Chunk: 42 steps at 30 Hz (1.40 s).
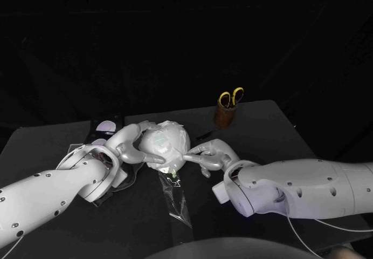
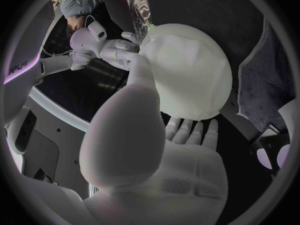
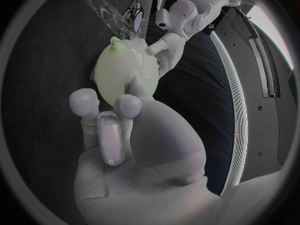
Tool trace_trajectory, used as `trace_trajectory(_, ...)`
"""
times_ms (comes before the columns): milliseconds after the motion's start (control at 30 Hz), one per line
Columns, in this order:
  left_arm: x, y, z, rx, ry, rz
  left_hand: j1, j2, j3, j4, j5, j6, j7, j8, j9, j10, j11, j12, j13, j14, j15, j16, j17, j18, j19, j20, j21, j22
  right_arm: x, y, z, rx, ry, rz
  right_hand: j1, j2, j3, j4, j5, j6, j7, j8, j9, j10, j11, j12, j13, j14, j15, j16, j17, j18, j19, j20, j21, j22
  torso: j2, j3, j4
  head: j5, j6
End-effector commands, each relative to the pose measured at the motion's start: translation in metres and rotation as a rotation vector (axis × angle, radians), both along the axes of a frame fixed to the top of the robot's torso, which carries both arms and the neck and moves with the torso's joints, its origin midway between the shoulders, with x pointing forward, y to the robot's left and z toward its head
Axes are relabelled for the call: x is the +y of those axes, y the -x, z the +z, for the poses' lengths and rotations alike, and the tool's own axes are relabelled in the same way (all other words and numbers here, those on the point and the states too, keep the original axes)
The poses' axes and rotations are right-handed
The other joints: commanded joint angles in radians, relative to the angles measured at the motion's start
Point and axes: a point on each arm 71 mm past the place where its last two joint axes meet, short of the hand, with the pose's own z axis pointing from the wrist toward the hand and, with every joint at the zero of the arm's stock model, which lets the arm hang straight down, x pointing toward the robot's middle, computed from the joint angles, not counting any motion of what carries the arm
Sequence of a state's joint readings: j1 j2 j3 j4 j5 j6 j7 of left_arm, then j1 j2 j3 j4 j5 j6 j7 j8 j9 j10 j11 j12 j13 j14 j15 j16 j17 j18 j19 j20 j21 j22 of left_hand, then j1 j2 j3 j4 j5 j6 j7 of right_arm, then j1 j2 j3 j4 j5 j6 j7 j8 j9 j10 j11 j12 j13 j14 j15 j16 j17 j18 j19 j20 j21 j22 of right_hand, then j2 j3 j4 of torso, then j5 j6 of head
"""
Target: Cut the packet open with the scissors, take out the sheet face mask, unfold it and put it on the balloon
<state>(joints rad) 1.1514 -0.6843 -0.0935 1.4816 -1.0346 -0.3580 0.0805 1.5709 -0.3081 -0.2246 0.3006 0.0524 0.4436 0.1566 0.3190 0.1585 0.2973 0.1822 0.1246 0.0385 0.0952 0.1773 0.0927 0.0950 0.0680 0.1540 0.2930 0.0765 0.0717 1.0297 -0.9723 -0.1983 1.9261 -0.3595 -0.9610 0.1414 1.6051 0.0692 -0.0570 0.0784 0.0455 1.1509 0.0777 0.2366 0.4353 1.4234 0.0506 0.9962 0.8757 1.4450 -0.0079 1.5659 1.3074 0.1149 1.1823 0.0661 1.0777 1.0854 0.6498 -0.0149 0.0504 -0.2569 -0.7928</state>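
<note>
Head view: we see the balloon (image 3: 112, 72) between the hands — the left hand (image 1: 124, 144) clasps it, mask (image 1: 163, 137) draped over. The right hand (image 1: 211, 156) touches its far side with spread fingertips — any pinch we cannot tell.

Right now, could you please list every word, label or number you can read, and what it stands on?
Nothing reads clearly.
Dark lettering on the right arm: too bent and cut off to read.
Packet, mask, scissors: no legible print.
</note>
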Motion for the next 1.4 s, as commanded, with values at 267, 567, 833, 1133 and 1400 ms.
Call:
trace_trajectory(267,-0.002,0.003,-0.006,0.039,-0.018,-0.023,0.011,0.002,0.007,0.002,0.006,0.006,0.064,0.002,0.001,0.008,0.002,-0.006,0.000,0.007,0.000,-0.006,-0.001,0.002,0.001,-0.004,-0.005,-0.001,-0.006,0.001,-0.001,0.023,0.014,0.000,-0.008,0.025,0.097,-0.054,0.004,-0.014,-0.013,0.043,0.080,0.147,-0.058,0.575,0.695,0.126,-0.053,0.005,0.263,0.014,0.008,-0.013,0.017,0.018,0.000,-0.0010,0.0007,-0.002,0.000)
trace_trajectory(567,-0.003,0.003,-0.006,0.039,-0.017,-0.024,0.012,0.003,0.009,0.002,0.006,0.005,0.065,0.001,0.001,0.008,0.002,-0.009,-0.001,0.008,0.002,-0.007,-0.001,0.002,0.001,-0.004,-0.005,-0.001,-0.004,0.001,-0.003,0.046,0.001,0.022,-0.147,-0.037,0.158,-0.051,0.017,-0.109,0.011,0.010,0.101,0.147,-0.042,0.575,0.695,0.126,-0.044,0.005,0.263,0.020,-0.020,-0.010,-0.016,-0.006,0.000,-0.0003,0.0012,-0.003,0.003)
trace_trajectory(833,-0.003,0.003,-0.006,0.041,-0.016,-0.025,0.012,0.003,0.009,0.002,0.006,0.005,0.065,0.001,0.001,0.008,0.002,-0.009,-0.001,0.008,0.002,-0.007,-0.001,0.002,0.001,-0.004,-0.005,-0.001,0.003,0.002,-0.002,0.042,-0.024,0.063,-0.230,-0.098,0.092,-0.015,0.005,-0.233,0.074,-0.089,0.053,0.147,0.018,0.575,0.695,0.126,0.012,0.005,0.263,0.020,-0.046,0.026,-0.052,-0.033,0.001,-0.0009,0.0012,-0.001,0.003)
trace_trajectory(1133,-0.002,0.003,-0.006,0.041,-0.016,-0.025,0.012,0.003,0.009,0.002,0.006,0.005,0.065,0.001,0.001,0.008,0.002,-0.009,-0.001,0.008,0.002,-0.007,-0.001,0.002,0.001,-0.004,-0.005,-0.001,0.006,0.003,-0.001,0.037,-0.045,0.080,-0.231,-0.102,0.080,-0.016,0.007,-0.236,0.079,-0.097,0.047,0.147,0.023,0.575,0.695,0.126,0.018,0.005,0.263,0.022,-0.045,0.036,-0.052,-0.032,0.000,-0.0002,0.0013,-0.001,0.003)
trace_trajectory(1400,-0.003,0.003,-0.006,0.041,-0.016,-0.025,0.012,0.003,0.009,0.002,0.006,0.005,0.065,0.001,0.001,0.008,0.002,-0.009,-0.001,0.008,0.002,-0.007,-0.001,0.002,0.001,-0.004,-0.005,-0.001,0.008,0.003,0.002,0.015,-0.067,0.056,-0.209,-0.078,0.083,-0.024,0.003,-0.188,0.067,-0.084,0.045,0.147,0.014,0.575,0.695,0.126,0.013,0.005,0.263,0.022,-0.023,0.041,-0.030,-0.011,0.000,-0.0001,0.0006,-0.001,0.007)
